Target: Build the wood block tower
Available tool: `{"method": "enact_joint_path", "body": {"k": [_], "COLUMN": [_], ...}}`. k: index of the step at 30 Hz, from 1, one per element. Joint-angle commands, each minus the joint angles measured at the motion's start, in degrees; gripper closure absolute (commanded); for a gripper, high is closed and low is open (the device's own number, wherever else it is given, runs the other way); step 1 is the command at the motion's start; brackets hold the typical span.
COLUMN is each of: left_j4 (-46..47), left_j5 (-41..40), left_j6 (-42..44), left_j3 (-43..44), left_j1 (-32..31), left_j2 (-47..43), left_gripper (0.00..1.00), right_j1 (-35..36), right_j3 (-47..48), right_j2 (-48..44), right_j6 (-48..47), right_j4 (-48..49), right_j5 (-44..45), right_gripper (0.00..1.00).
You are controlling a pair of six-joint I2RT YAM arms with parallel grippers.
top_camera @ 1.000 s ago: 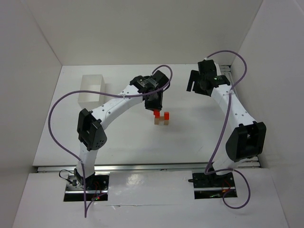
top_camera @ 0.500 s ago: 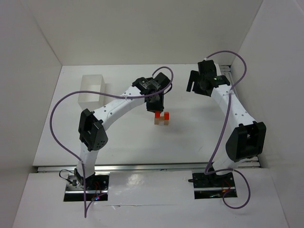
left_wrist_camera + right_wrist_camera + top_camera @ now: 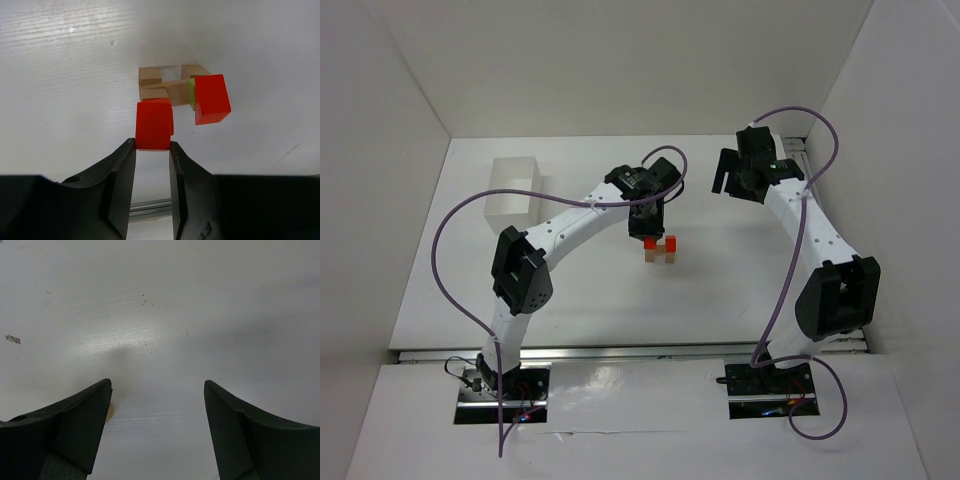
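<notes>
Left claw (image 3: 152, 145) around red block (image 3: 154, 122); white box (image 3: 510, 208) apart

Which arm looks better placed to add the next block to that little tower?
Left: the left gripper holds a red block close beside the tower; the right gripper hangs open, empty, far away.

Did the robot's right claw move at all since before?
No. The right gripper hangs in the same spot in the top view, just as far right of the standing block tower as in the earlier pictures, with its jaws open.

Bright, even light; soft shadows; sharp
</notes>
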Motion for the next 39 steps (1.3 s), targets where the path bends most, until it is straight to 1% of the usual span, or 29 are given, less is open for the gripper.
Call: {"method": "enact_joint_path", "body": {"k": [1,14,24,31,33,38,39], "left_j4": [-0.8,-0.8,-0.8,-0.8,-0.8,-0.8,-0.8], "left_j5": [-0.8,-0.8,-0.2,-0.2,0.3,0.8,0.8], "left_j6": [-1.4,-1.4,-0.7,-0.7,-0.7,-0.7,-0.7], "left_j3": [0.9,2.5,3.0,3.0,3.0,2.5,2.5], "left_j1": [-0.2,-0.2,-0.2,-0.2,-0.2,-0.2,-0.2], "left_j2": [-0.3,0.2,0.7,1.3,1.3,1.3,1.3], "left_gripper": [0.87,0.84,0.84,0.82,0.81,0.7,0.66], "right_j1": [-0.4,-0.4,-0.4,-0.4,-0.4,-0.4,-0.4], "right_j3": [-1.0,-1.5,-1.5,-1.5,-1.5,-1.5,-1.5], "right_j2": [-2.1,-1.6,-1.1,-1.1,-1.1,-1.1,-1.1], "right_j6": [-0.5,-0.5,-0.5,-0.5,-0.5,-0.5,-0.5], "right_j4": [1.6,2.1,2.1,2.1,2.1,2.1,2.1], "right_j5": [-0.2,-0.7,-1.2,-1.2,-1.2,-1.2,-1.2], "right_gripper": [0.18,0.18,0.18,0.18,0.18,0.18,0.18]}}
